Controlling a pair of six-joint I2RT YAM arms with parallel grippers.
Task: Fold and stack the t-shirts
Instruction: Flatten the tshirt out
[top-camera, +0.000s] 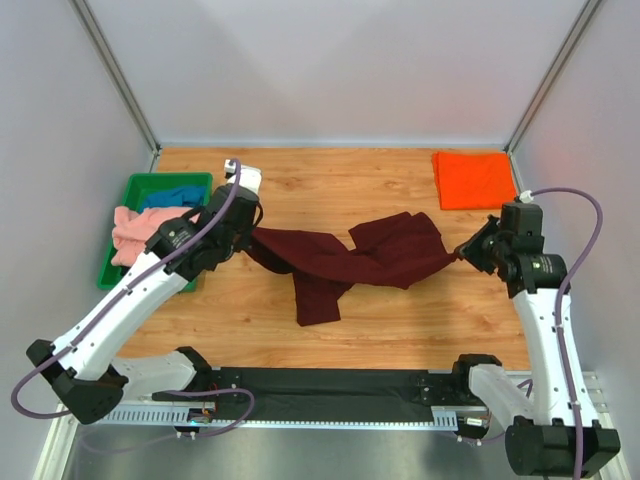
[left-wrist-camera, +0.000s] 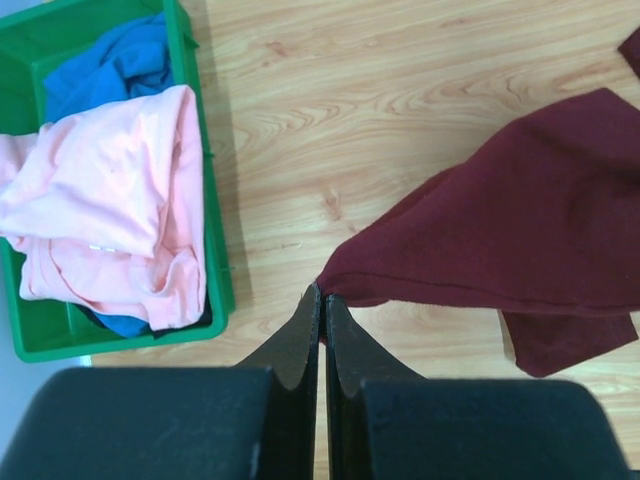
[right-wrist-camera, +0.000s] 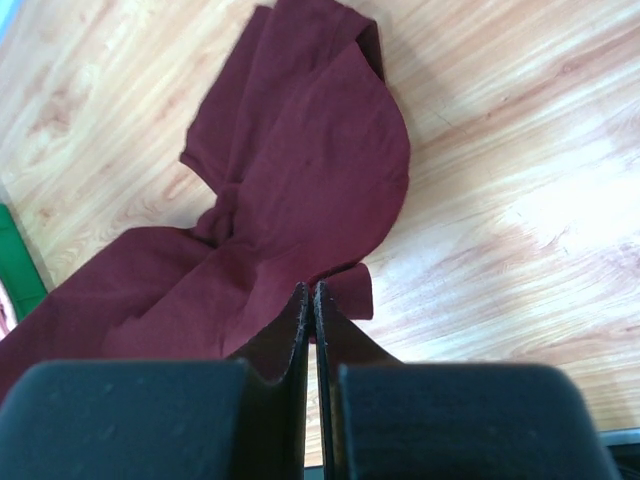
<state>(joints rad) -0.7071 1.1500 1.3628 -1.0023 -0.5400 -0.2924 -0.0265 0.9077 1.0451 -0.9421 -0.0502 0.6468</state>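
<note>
The dark maroon t-shirt hangs bunched and stretched between my two grippers over the middle of the wooden table. My left gripper is shut on its left end, seen in the left wrist view with the cloth trailing right. My right gripper is shut on its right end, seen in the right wrist view with the cloth beyond it. The orange t-shirt lies folded at the far right. The salmon-pink t-shirt and blue t-shirt lie in the tray.
A green plastic tray stands at the left side of the table, also in the left wrist view. Grey walls enclose the table on three sides. A black strip runs along the near edge between the arm bases.
</note>
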